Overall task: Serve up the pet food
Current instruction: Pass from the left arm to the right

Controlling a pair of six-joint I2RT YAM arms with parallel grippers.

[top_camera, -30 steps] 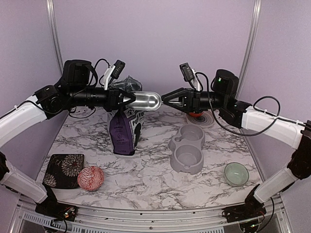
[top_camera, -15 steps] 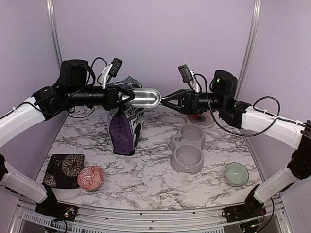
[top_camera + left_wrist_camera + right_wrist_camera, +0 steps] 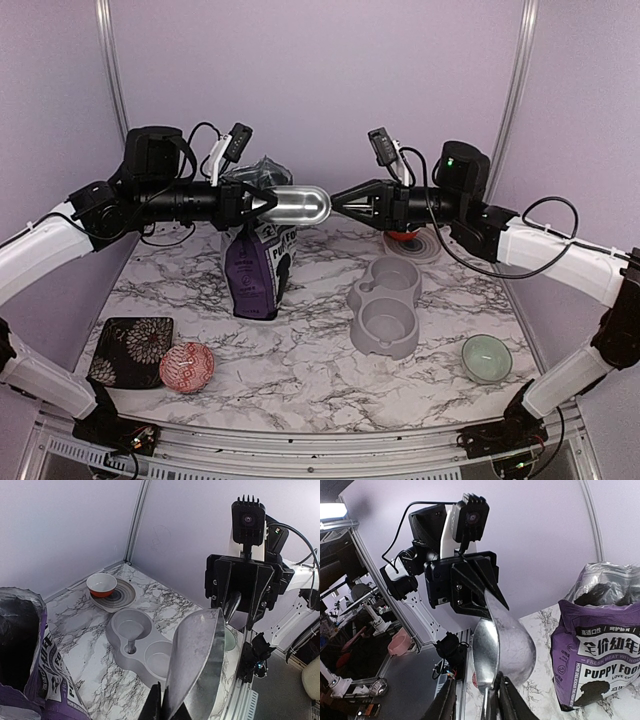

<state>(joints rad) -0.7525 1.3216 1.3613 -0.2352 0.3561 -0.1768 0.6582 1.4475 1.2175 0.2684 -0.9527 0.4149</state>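
Both arms are raised and level above the back of the table (image 3: 310, 370), their tips meeting head on. The left end effector (image 3: 268, 203) is pressed together on the front lip of a shiny metal scoop (image 3: 300, 206), which lies horizontal in the air with its rounded end toward the other arm. The right end effector (image 3: 340, 198) is at that rounded end. In the right wrist view its fingers (image 3: 509, 700) stand partly apart on either side of the scoop's handle. One looks to be against the metal and the other shows a slit of space, so I cannot tell whether they are clamped on it.

Behind the scoop and the left end effector stands the purple puppy food bag (image 3: 255, 275), upright with its top open. The pet food (image 3: 600, 594) shows only as a dark mass inside the bag's mouth, and single pellets cannot be made out.

To the right of the bag, apart from it, the grey double-bowl feeder (image 3: 385, 305) lies on the table below the right end effector. Behind the feeder a red bowl (image 3: 102, 584) sits on a striped round plate (image 3: 120, 599). From above, the right arm covers most of this pair.

Near the front edge a pale green bowl (image 3: 486, 357) sits on the right. On the left are a red patterned bowl (image 3: 187, 365) and, just beside it, a dark flowered square dish (image 3: 130, 350).
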